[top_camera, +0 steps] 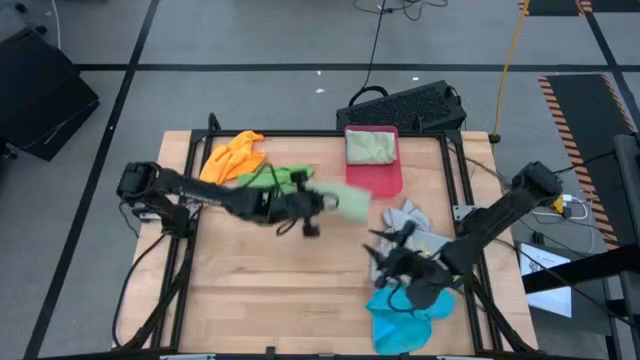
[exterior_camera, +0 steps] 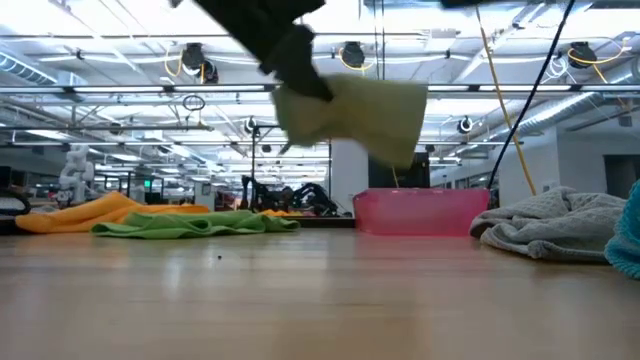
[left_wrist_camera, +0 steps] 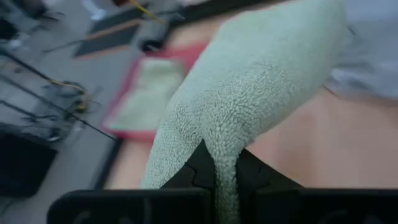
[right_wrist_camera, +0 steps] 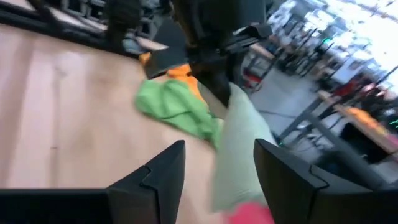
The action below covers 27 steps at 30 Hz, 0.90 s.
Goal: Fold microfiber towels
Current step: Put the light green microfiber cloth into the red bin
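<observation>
a wooden worktop (top_camera: 300,270) stands in a big hall with ceiling lamps. the pink tray (top_camera: 385,178) holds a folded sage towel (top_camera: 369,147). the left gripper (top_camera: 318,204), clamped, lifts another pale sage towel (top_camera: 347,198). the right gripper (top_camera: 392,252) gapes, holding nothing, beside the grey towel (top_camera: 418,228).

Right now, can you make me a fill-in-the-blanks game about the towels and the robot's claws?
1. The left claw is shut on the pale ____ towel.
2. That towel hangs ____ the table, not touching it.
3. The pink tray holds a ____ towel.
4. The right claw is ____ and empty.

Missing words: green; above; folded; open
</observation>
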Available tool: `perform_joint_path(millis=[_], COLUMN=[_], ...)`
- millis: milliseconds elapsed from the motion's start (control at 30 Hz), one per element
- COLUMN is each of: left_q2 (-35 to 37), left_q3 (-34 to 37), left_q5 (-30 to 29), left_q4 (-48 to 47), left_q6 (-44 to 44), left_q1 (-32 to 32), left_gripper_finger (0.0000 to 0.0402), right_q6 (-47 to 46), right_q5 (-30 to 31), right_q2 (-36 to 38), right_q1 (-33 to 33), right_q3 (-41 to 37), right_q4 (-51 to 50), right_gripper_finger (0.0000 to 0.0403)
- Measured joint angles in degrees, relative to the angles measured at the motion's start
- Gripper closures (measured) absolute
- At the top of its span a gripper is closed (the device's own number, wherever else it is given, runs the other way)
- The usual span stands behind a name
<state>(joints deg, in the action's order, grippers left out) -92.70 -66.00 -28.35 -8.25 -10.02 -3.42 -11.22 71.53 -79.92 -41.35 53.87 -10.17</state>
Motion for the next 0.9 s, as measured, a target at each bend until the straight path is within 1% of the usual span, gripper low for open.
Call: perform_joint_path(millis=[133,233,333,467,533,567,633,733,800,900], left_q2=[-1.4,-4.0,-7.6,-13.0,-16.4,-18.3,-21.7,-26.2,-28.6,-31.3], left_q3=[-6.6,-10.4,-13.2,-15.8,-17.1,-17.7,-18.9,-22.1,-24.7,-27.9], left_q5=[-1.1,0.3,0.3,0.0,-0.2,-0.1,-0.2,-0.7,-1.8,-2.5], left_q4=[0.5,4.6,7.3,10.2,10.6,11.1,11.8,14.4,14.5,14.0], left_q6=[-4.3,-7.2,-7.5,-7.7,-6.8,-6.4,-6.3,-6.5,-7.5,-7.8], left_q1=[5.1,8.8,11.6,13.7,14.4,14.5,14.7,14.6,14.5,14.6], left_gripper_finger=[0.0381,0.0385,0.0382,0.0377,0.0378,0.0381,0.0384,0.0383,0.0379,0.0379], right_q6=[-0.1,-0.1,-0.1,0.3,0.0,-0.2,-0.7,-0.6,-0.6,0.2], right_q5=[6.5,8.0,8.8,12.5,12.3,11.5,8.0,0.0,-4.6,-8.4], right_q2=[6.7,10.5,12.7,15.3,17.0,17.8,19.4,21.5,22.6,23.7], right_q1=[-2.3,-1.9,-0.3,3.3,5.9,7.4,10.5,15.8,19.1,22.4], right_q3=[0.0,0.0,-0.2,-2.5,-4.2,-5.1,-6.8,-8.9,-9.6,-10.0], right_q4=[-7.3,-10.8,-11.7,-11.8,-11.6,-11.2,-9.9,-7.7,-7.2,-7.3], right_gripper_finger=[0.0218,0.0218,0.0225,0.0237,0.0242,0.0244,0.0249,0.026,0.0266,0.0274])
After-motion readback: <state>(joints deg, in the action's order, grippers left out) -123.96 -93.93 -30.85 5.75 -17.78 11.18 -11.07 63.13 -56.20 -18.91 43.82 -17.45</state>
